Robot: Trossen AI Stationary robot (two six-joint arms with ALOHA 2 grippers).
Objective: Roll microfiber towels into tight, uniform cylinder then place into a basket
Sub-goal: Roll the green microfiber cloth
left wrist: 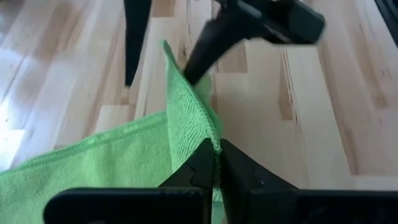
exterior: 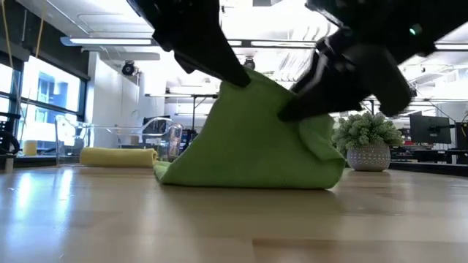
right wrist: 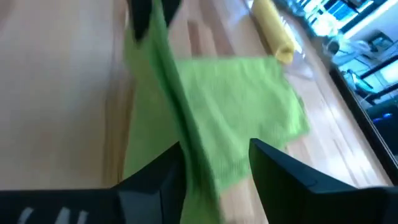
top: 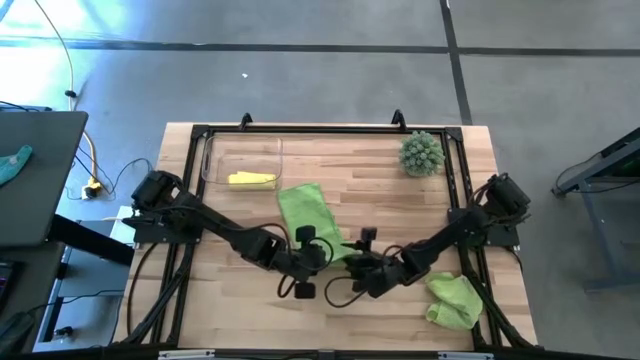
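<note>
A light green towel lies spread on the table's middle, its near part pulled up into a tent. My left gripper is shut on it at the peak. My right gripper stands open just to the right, its fingers on either side of the raised fold. A rolled pale yellow towel lies in the clear basket at the far left. A second green towel lies crumpled near the front right. My left gripper pinches the towel's near hemmed edge between its two fingers, coming slanting down from the table's left. That edge is lifted off the table and drawn into a ridge, while the far part of the towel rests on the wood. My right gripper is open around the same raised fold, slanting in from the table's right. The cloth lies against the inner side of one finger; the other finger stands clear of it.
A spiky round green plant in a pot stands at the far right. A black frame runs along the table's edges. Bare wood shows at the near left.
</note>
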